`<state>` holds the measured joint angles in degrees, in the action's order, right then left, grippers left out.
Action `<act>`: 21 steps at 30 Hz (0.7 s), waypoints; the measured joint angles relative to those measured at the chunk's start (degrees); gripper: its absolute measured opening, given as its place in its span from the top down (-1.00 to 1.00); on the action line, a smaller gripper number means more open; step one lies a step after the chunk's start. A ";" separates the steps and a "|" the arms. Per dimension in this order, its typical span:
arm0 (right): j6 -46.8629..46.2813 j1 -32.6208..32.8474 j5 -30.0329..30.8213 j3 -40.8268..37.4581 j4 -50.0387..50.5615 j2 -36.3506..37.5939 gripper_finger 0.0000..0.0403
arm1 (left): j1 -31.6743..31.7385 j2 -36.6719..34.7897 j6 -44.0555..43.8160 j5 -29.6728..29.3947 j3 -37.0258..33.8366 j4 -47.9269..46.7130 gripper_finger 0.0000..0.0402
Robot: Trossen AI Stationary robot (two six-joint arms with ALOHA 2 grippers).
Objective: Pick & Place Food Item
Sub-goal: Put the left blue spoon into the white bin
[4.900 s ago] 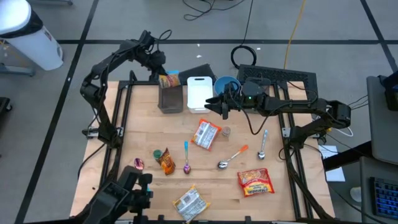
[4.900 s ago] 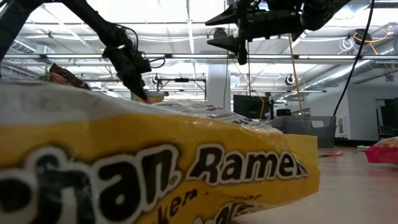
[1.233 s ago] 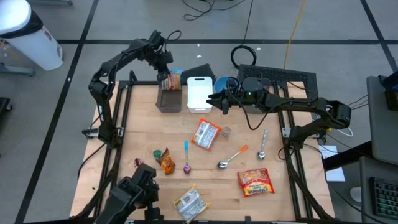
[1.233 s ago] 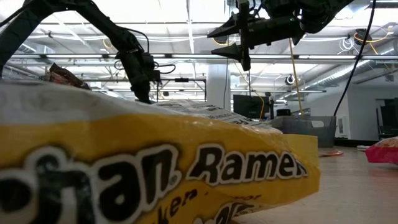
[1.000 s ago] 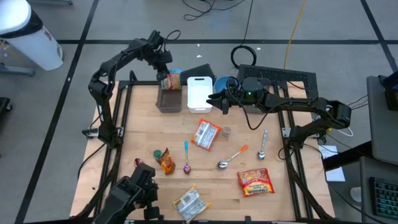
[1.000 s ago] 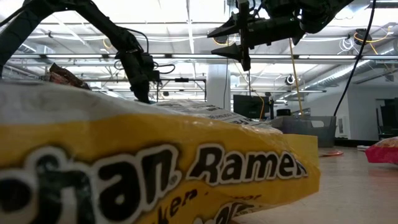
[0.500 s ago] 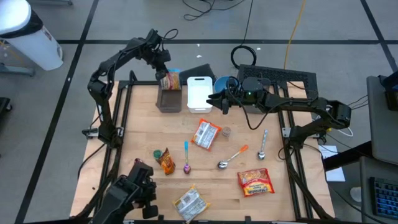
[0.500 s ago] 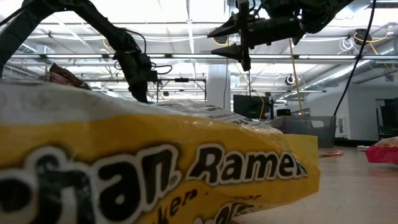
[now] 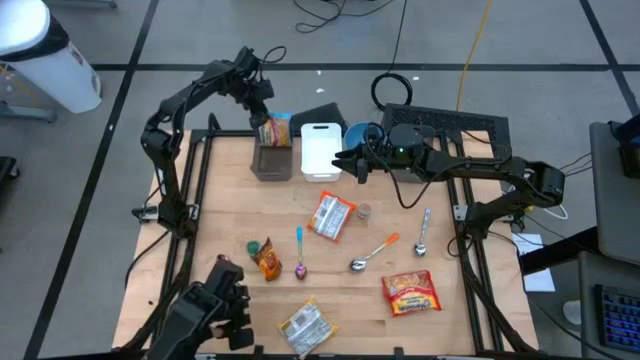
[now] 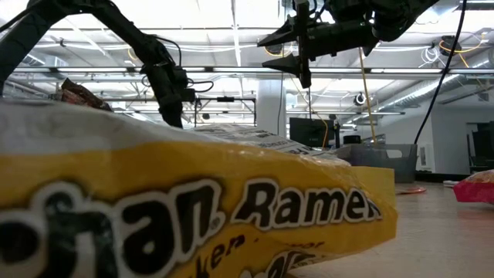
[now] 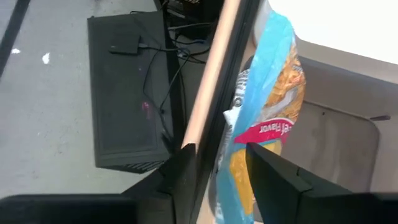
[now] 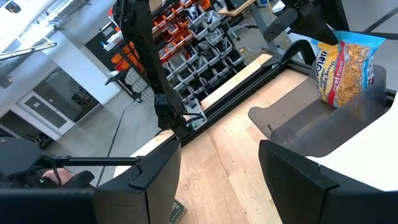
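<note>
A blue and yellow noodle packet [image 9: 276, 128] stands upright in the grey bin [image 9: 273, 158] at the table's far left, leaning on the bin's far wall; it also shows in the left wrist view [image 11: 264, 118] and the right wrist view [image 12: 344, 61]. My left gripper [image 9: 260, 108] hovers over the packet's top, open, a finger on either side of it [image 11: 225, 171]. My right gripper [image 9: 347, 165] is open and empty, held in the air beside the white bin.
A blue bowl [image 9: 363, 135] stands to the right of the white bin. On the table lie ramen packets [image 9: 333, 215] [image 9: 410, 292] [image 9: 306, 327], spoons [image 9: 422, 235] [image 9: 372, 252] [image 9: 299, 250], a small can [image 9: 364, 211] and small snacks [image 9: 265, 257]. A ramen packet [image 10: 193, 208] fills the low view.
My left gripper has come down a little and opened at the top of the packet, which stays standing in the bin. My right arm has kept still.
</note>
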<state>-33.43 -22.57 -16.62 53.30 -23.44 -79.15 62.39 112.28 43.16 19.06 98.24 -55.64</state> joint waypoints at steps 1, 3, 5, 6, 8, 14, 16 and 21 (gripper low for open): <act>0.00 0.00 0.00 0.00 0.00 0.01 -0.05 | 0.00 -0.36 0.01 -0.74 0.00 0.28 0.22; 0.00 0.04 0.00 0.00 0.00 0.00 -0.05 | 0.00 -1.34 0.01 -1.50 0.00 1.35 0.18; 0.00 0.07 0.00 0.00 -0.01 0.00 -0.05 | 0.00 -2.47 -0.22 -1.45 0.00 2.56 0.16; 0.00 0.07 0.00 0.00 0.00 0.00 -0.05 | 0.00 -3.09 -0.25 -1.40 0.00 3.00 0.15; 0.00 0.07 0.00 0.00 0.00 0.01 -0.05 | 0.00 -4.61 -0.51 -1.34 0.00 3.64 0.14; 0.00 0.07 0.00 0.00 -0.33 0.00 -0.05 | -0.34 -9.84 -4.73 -1.10 0.00 3.67 0.14; 0.00 0.07 0.00 0.00 -0.83 0.00 -0.05 | -0.75 -11.94 -6.99 -1.12 0.00 3.65 0.14; 0.02 0.07 0.04 0.00 -2.08 0.00 -0.05 | -2.47 -17.48 -13.76 -1.11 0.00 3.63 0.14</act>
<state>-33.41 -22.50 -16.58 53.30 -25.52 -79.15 59.92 94.80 29.41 17.95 98.24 -52.01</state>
